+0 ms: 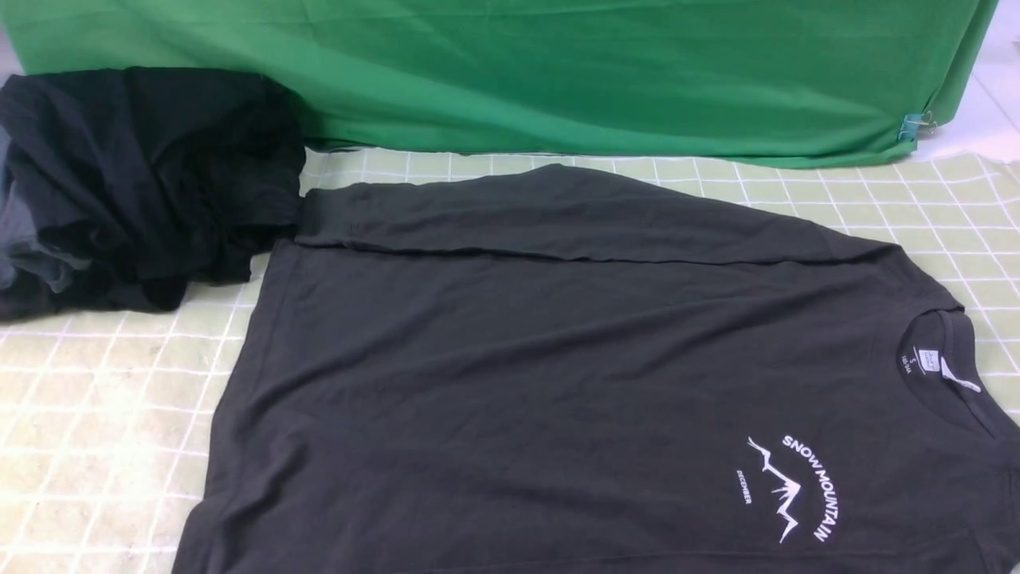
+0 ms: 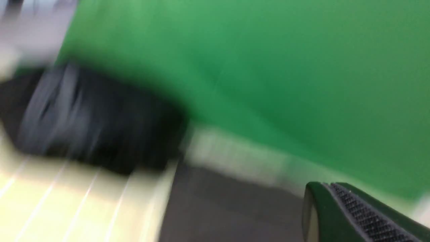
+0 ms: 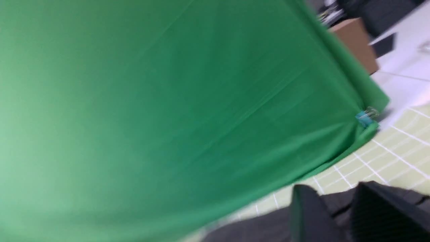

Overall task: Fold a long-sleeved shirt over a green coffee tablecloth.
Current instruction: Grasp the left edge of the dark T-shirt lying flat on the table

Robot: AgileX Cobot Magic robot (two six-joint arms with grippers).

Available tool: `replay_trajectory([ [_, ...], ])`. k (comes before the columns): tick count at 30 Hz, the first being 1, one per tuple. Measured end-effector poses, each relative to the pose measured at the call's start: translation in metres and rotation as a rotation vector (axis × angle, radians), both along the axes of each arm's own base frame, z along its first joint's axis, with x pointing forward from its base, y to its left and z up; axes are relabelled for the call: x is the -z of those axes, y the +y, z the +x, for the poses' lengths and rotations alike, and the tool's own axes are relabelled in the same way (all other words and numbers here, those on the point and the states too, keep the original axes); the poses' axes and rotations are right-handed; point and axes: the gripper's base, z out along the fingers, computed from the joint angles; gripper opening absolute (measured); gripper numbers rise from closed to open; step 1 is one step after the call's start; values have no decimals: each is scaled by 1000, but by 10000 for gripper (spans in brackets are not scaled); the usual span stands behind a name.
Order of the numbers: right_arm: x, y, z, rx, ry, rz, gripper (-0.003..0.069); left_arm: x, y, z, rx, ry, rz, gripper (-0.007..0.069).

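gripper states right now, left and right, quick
left gripper: closed, nothing seen held
right gripper: open, jaws slightly apart, nothing held

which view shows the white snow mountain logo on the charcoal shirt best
Front view: the white logo on the charcoal long-sleeved shirt is sharp and readable. Both wrist views catch only plain shirt fabric, blurred in the left one, no logo.

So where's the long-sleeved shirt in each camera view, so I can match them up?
Front view: the long-sleeved shirt fills the middle and bottom, spread on the gridded tablecloth.
Left wrist view: the shirt is a blurred grey patch at that picture's lower edge.
Right wrist view: the shirt is a dark strip at that picture's lower edge.
Shared landmark: the plain deep-green cloth, beyond it in all three.
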Motion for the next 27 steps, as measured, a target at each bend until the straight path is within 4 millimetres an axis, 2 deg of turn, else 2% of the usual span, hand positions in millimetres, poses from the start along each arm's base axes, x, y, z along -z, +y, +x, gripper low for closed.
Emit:
replay_trajectory([
  [1, -20, 3, -2, -34, 39, -112, 73, 1, -3, 15, 49, 168, 30, 21],
  [2, -21, 4, -2, -50, 67, -134, 65, 4, -3, 16, 61, 216, 36, 21],
  [3, -32, 7, 0, -76, 105, -196, 42, 9, -5, 28, 96, 306, 57, 21],
  [4, -48, 12, 6, -145, 217, -307, 18, 28, -7, 52, 178, 520, 91, 21],
  [6, -56, 14, 9, -186, 281, -374, 11, 37, -8, 61, 205, 605, 94, 21],
  [7, -58, 18, 17, -235, 371, -439, 8, 47, -9, 69, 229, 689, 89, 16],
  [9, -63, 27, 38, -357, 572, -575, 8, 81, -11, 93, 280, 889, 93, -2],
  [10, -62, 29, 40, -385, 609, -604, 8, 89, -14, 95, 296, 920, 99, -6],
  [11, -58, 33, 50, -431, 685, -642, 8, 103, -19, 100, 325, 970, 115, -8],
  [14, -45, 39, 64, -504, 810, -694, 6, 130, -39, 102, 401, 1030, 157, -8],
  [17, -40, 43, 70, -531, 847, -699, 7, 146, -51, 100, 420, 1078, 196, -8],
  [18, -39, 45, 73, -542, 847, -687, 7, 157, -58, 101, 409, 1112, 241, -8],
  [22, -42, 47, 76, -540, 806, -653, 7, 168, -64, 108, 421, 1104, 317, 14],
  [27, -45, 49, 78, -535, 774, -632, 7, 181, -68, 118, 425, 1109, 352, 155],
])
